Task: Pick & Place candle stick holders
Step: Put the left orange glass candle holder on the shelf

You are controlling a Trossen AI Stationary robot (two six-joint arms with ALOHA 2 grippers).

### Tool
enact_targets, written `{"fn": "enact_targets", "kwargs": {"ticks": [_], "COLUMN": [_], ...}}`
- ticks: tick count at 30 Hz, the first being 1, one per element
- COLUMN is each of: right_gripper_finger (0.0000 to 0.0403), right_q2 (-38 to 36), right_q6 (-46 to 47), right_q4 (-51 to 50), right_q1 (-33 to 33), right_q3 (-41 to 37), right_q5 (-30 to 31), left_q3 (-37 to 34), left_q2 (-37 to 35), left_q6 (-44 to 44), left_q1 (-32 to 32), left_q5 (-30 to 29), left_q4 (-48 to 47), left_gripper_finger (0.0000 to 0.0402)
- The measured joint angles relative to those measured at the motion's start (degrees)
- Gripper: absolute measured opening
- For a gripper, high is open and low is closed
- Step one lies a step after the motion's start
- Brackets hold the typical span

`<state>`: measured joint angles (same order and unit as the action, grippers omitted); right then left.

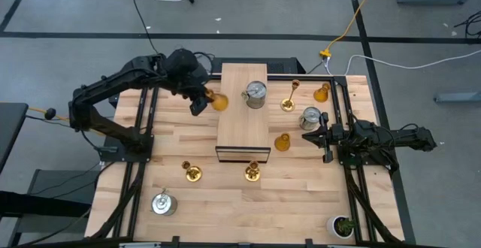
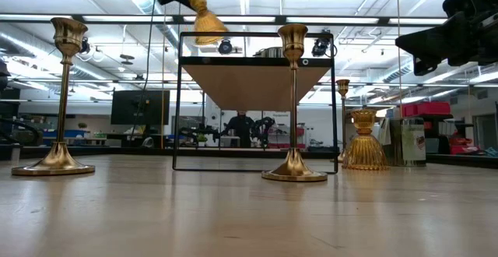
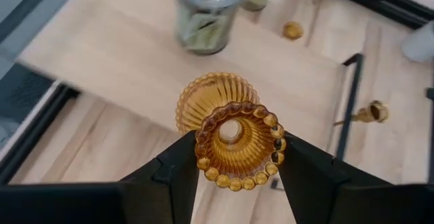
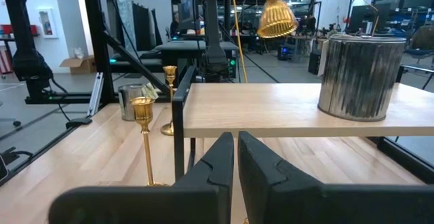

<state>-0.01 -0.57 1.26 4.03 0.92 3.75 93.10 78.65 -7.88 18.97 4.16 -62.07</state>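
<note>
We work over a pale wooden worktop (image 1: 225,203) with a raised wooden shelf (image 1: 242,120) on a black frame standing in its middle. One silver can (image 1: 255,94) already stands on the shelf; a second can (image 1: 310,117) sits near the right arm and a third can (image 1: 162,204) near the front left. Three gold candlesticks (image 1: 192,172) stand on the worktop, two in front of the shelf and one beyond its right edge, with two amber holders (image 1: 282,142) also on the right side.

Our left pincer (image 3: 234,170) is partly closed around a third amber holder (image 3: 234,142), gripping it by the sides of its beaded rim, and carries it in the air just beside the left edge of the shelf, above shelf height in the low view. Our right pincer (image 4: 235,159) is closed and empty, waiting raised at the right side, pointed at the shelf.

The step in hand looks like placing this holder on the shelf. To do it well, we should move in over a bare part of the board, well apart from the can, lower until the base sits flat, then open and lift straight up so the holder does not tip
</note>
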Motion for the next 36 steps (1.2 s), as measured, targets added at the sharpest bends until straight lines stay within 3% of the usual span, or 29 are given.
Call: {"fn": "enact_targets", "kwargs": {"ticks": [14, 20, 29, 36], "right_gripper_finger": [0.0027, 0.0027, 0.0027, 0.0027], "right_q2": [0.00, 0.00, 0.00, 0.00], "right_q6": [0.01, 0.01, 0.01, 0.01], "right_q4": [0.02, 0.00, 0.02, 0.00], "right_q1": [-0.02, -0.01, -0.02, -0.02], "right_q3": [-0.01, 0.01, -0.01, -0.02], "right_q5": [-0.22, -0.20, -0.20, -0.18], "left_q3": [-0.02, 1.48, 11.03, 13.60], "left_q2": [4.71, 5.65, 10.26, 13.64], "left_q6": [0.04, -0.04, -0.27, -1.37], "left_q1": [-4.46, -5.47, -7.07, -8.69], "left_q5": [6.61, 6.64, 3.19, 1.47], "left_q4": [4.39, 3.74, -2.52, -3.45], "left_gripper_finger": [0.0183, 0.0183, 0.0183, 0.0183]}}
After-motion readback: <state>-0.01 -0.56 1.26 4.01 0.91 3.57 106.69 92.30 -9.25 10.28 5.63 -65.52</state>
